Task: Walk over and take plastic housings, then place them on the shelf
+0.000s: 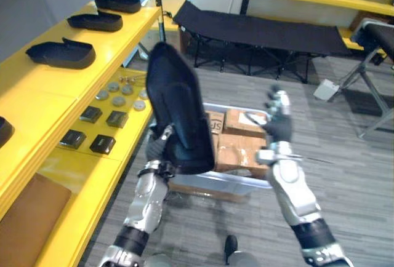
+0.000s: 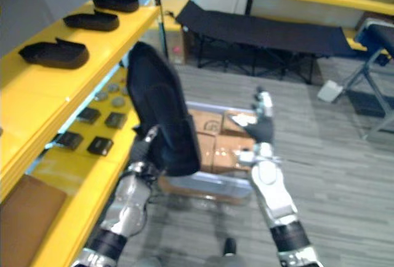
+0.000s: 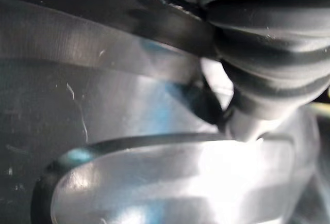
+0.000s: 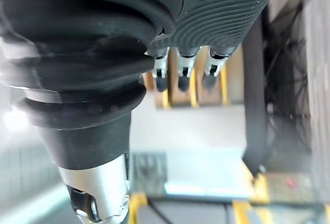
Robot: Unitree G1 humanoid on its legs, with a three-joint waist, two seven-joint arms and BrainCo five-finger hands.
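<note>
Clasping seemingly stiff, light, slick housing (image 1: 178, 110) by lower edge in curled fingers of left hand (image 1: 157, 150); showing right hand (image 1: 280, 128) fingers straight, empty.

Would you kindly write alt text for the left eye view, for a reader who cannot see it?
The robot's left hand grips a black plastic housing, held roughly upright beside a yellow shelf whose top level carries similar housings. Its right hand is raised and open, with cardboard boxes beyond it.
</note>
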